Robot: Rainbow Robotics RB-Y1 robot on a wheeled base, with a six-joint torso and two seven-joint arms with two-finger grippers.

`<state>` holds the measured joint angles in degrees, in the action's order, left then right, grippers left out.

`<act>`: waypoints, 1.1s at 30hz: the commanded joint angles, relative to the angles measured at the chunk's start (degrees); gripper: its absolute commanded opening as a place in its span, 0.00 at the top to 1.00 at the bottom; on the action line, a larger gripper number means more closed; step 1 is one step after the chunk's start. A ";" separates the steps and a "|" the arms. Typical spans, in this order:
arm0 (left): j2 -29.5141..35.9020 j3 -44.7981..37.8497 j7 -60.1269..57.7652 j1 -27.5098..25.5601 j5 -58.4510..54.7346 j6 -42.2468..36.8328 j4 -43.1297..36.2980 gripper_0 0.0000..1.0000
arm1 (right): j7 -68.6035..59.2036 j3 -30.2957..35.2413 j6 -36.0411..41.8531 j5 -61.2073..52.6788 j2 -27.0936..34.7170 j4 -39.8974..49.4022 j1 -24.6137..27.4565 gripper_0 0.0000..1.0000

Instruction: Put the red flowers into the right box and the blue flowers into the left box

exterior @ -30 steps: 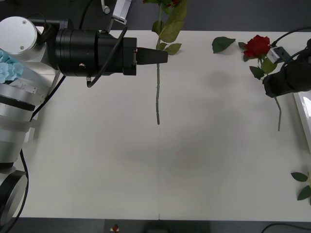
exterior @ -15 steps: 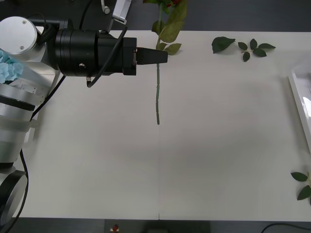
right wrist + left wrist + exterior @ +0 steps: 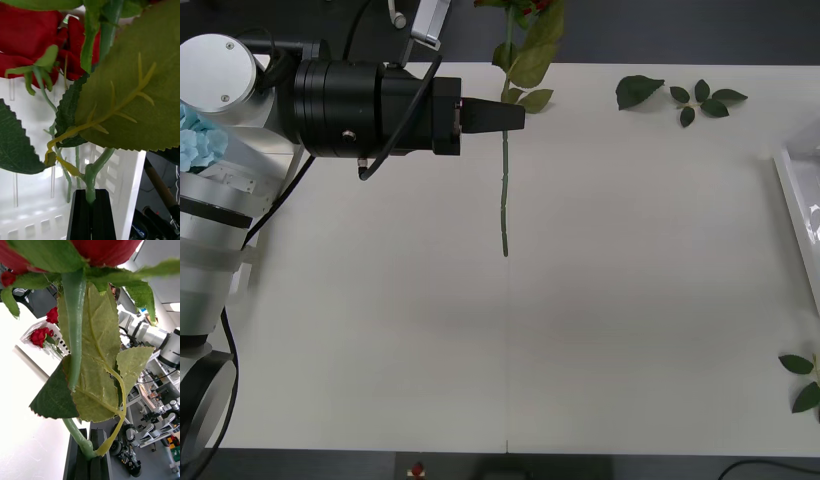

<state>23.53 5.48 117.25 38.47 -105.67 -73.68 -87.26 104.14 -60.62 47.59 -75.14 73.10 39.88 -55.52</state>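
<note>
My left gripper (image 3: 515, 117) is shut on the green stem of a red flower (image 3: 504, 190) at the far middle of the table. Its bloom (image 3: 532, 6) lies past the far edge, and in the left wrist view the black fingers (image 3: 80, 465) clamp the stem under the leaves. Over the right box (image 3: 26, 176), my right gripper (image 3: 90, 204) is shut on the stem of another red flower (image 3: 33, 33). The right box's rim (image 3: 792, 190) shows at the table's right edge. Blue flowers (image 3: 198, 138) peek out at the far left behind the left arm. The left box shows partly under the left arm.
Loose green leaf sprigs lie at the far right (image 3: 640, 90) (image 3: 705, 98) and by the near right edge (image 3: 802, 380). Two red roses (image 3: 41, 335) lie in the right box in the left wrist view.
The right arm carried its red flower off the table to the right, out of the front view, leaving a leaf sprig behind. The left arm has held still with its flower.
</note>
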 commanded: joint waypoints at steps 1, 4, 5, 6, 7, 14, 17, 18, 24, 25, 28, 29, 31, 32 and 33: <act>0.47 -0.64 -0.36 1.69 -0.41 0.29 -0.81 1.00 | 1.59 0.85 -3.03 3.16 -3.32 -5.60 -0.47 1.00; 0.47 -0.64 -0.36 1.69 -0.41 0.29 -0.81 1.00 | 1.59 0.85 -4.79 4.92 -5.52 -8.59 -0.38 1.00; 0.47 -0.64 -0.36 1.69 -0.41 0.29 -0.81 1.00 | 1.59 0.85 -5.14 5.62 -6.22 -9.47 -0.38 1.00; 0.47 -0.64 -0.36 1.69 -0.41 0.29 -0.81 1.00 | 1.59 0.85 -5.32 6.06 -6.48 -9.82 -0.38 1.00; 0.47 -0.64 -0.36 1.69 -0.41 0.29 -0.81 1.00 | 1.59 0.85 -5.58 6.85 -6.92 -10.35 -0.29 1.00; 0.47 -0.64 -0.36 1.69 -0.41 0.29 -0.81 1.00 | 1.59 0.85 -8.04 10.19 -7.36 -10.44 2.43 0.70; 0.47 -0.64 -0.36 1.69 -0.41 0.29 -0.81 1.00 | 1.68 0.94 -8.83 10.81 -7.19 -10.44 3.93 0.48; 0.47 -0.64 -0.36 1.69 -0.41 0.29 -0.81 1.00 | 1.68 0.94 -9.18 10.72 -7.10 -10.44 4.37 0.41; 0.47 -0.64 -0.36 1.69 -0.41 0.29 -0.81 1.00 | 1.95 2.26 -10.15 10.81 -6.66 -10.44 5.69 0.23; 0.47 -0.64 -0.36 1.69 -0.41 0.29 -0.81 1.00 | 2.03 2.44 -10.15 10.81 -6.66 -10.44 5.69 0.21; 0.47 -0.64 -0.36 1.69 -0.41 0.29 -0.81 1.00 | 2.74 3.40 -10.06 9.67 -6.22 -10.35 5.69 0.15; 0.47 -0.64 -0.36 1.69 -0.41 0.29 -0.81 1.00 | 3.18 3.75 -9.97 8.08 -6.04 -10.26 5.69 0.13; 0.47 -0.64 -0.36 1.69 -0.41 0.29 -0.81 1.00 | 4.32 4.63 -9.18 5.45 -5.69 -9.82 5.69 0.11; 0.47 -0.64 -0.36 1.69 -0.41 0.29 -0.81 1.00 | 6.52 5.51 -8.57 3.51 -5.17 -9.12 5.69 0.10; 0.47 -0.64 -0.36 1.69 -0.41 0.29 -0.81 1.00 | 8.98 6.57 -7.69 1.32 -4.55 -8.06 5.69 0.10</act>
<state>23.53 5.48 117.25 38.47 -105.67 -73.68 -87.26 105.35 -55.58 38.45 -70.78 64.83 30.20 -48.94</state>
